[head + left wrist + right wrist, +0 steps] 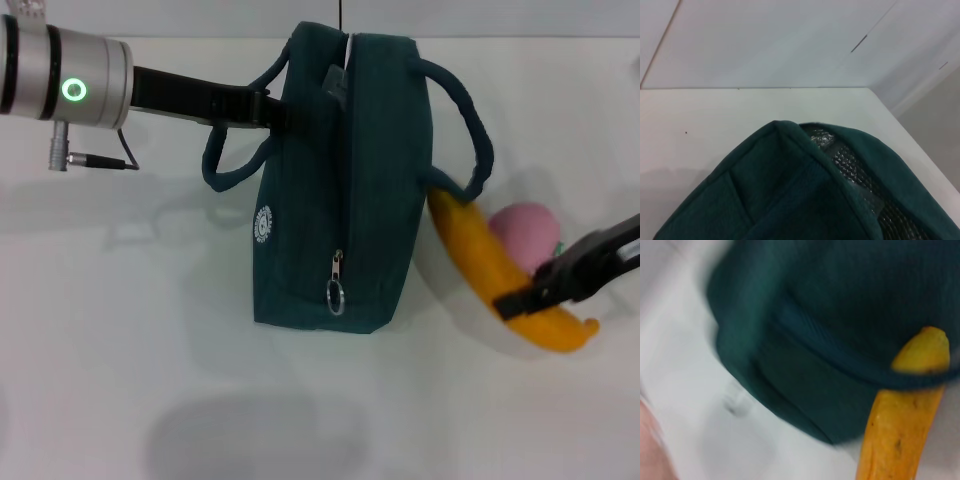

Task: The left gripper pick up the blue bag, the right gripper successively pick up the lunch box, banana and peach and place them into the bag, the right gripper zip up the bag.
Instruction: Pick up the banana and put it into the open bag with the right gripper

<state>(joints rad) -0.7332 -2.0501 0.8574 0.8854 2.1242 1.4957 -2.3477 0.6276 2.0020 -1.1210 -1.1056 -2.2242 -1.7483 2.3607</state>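
Note:
The blue bag (pixel 340 200) stands on the white table with its open top toward the far side. My left gripper (pixel 272 110) is shut on the bag's upper left edge. The left wrist view shows the bag (pixel 805 200) and its silver lining (pixel 860 175). My right gripper (pixel 530 295) is shut on the yellow banana (pixel 480 260), which lies to the right of the bag with its far tip under the bag's handle (pixel 470 130). The right wrist view shows the banana (pixel 900 430) against the bag (pixel 840 315). The pink peach (pixel 525 232) lies just behind the banana. The lunch box is the bag itself.
The zipper pull (pixel 336 285) hangs on the bag's near side. The white table (pixel 120 350) stretches to the left of and in front of the bag. A cable and plug (pixel 95 160) hang under my left wrist.

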